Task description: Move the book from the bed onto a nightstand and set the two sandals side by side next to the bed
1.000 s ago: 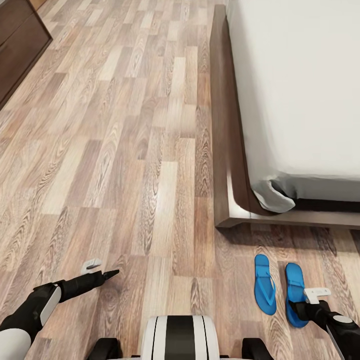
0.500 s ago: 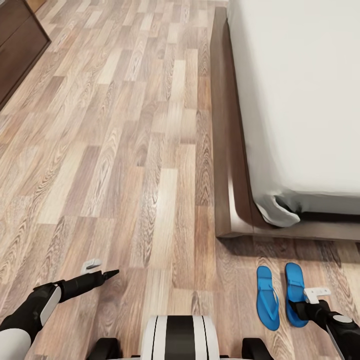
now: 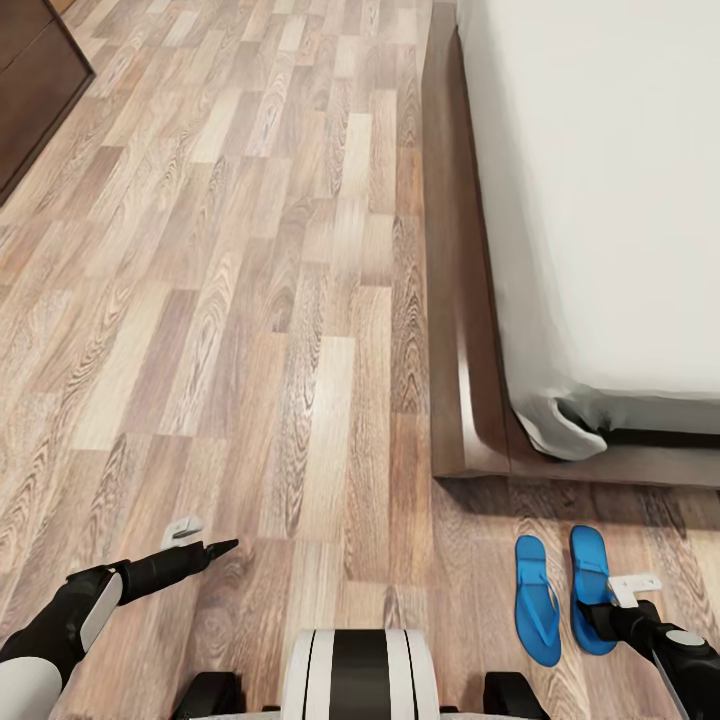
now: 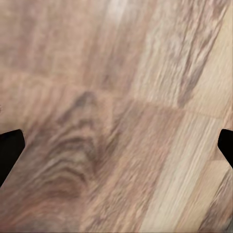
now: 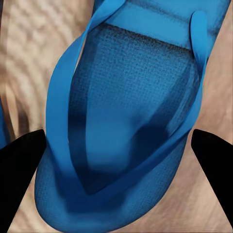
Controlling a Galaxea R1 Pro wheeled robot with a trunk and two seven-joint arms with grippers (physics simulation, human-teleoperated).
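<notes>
Two bright blue sandals lie on the wood floor just off the foot corner of the bed (image 3: 447, 300). My right gripper (image 3: 615, 603) is shut on the right sandal (image 3: 590, 575). In the right wrist view that sandal (image 5: 131, 121) spans the gap, and both black fingertips (image 5: 22, 160) press its edges. The left sandal (image 3: 537, 600) lies close beside it, parallel and about level. My left gripper (image 3: 205, 537) hangs open over bare planks, its fingertips (image 4: 9, 150) wide apart. The book and the nightstand are out of view.
A dark wooden cabinet (image 3: 30, 90) stands at the far left. The off-white mattress (image 3: 600, 200) rests on the bed frame, one sheet corner sagging at its foot. A broad strip of plank floor (image 3: 250, 300) runs between cabinet and bed. My base (image 3: 360, 670) shows at the bottom.
The whole view has crept forward toward the bed. The right sandal stayed with my right gripper, drawing level with and closer to the left sandal. The left arm holds its pose.
</notes>
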